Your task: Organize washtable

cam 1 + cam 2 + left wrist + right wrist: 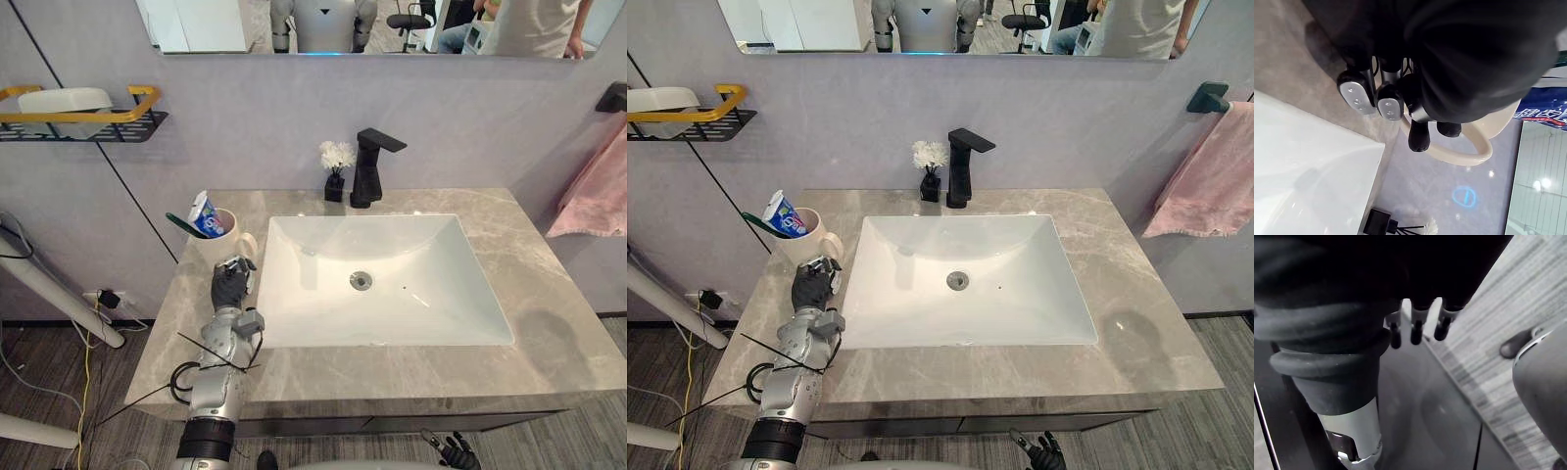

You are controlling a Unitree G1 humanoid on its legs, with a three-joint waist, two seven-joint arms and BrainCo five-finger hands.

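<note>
A cream mug (217,240) stands on the grey stone counter (549,313), left of the sink. It holds a blue and white toothpaste tube (206,215) and a green toothbrush (183,225). My left hand (233,282) sits right at the mug's handle (1474,149), on the side nearest me. Its fingers (1388,105) are curled, and their dark tips reach into the handle's loop. My right hand (1046,452) hangs low in front of the cabinet, below the counter's edge, with its fingers (1418,330) relaxed and holding nothing.
A white rectangular sink (294,294) fills the counter's middle. Behind it stand a black faucet (370,166) and a small black vase of white flowers (336,171). A wall shelf (98,127) at the upper left carries a white dish (64,100). A pink towel (598,191) hangs at the right.
</note>
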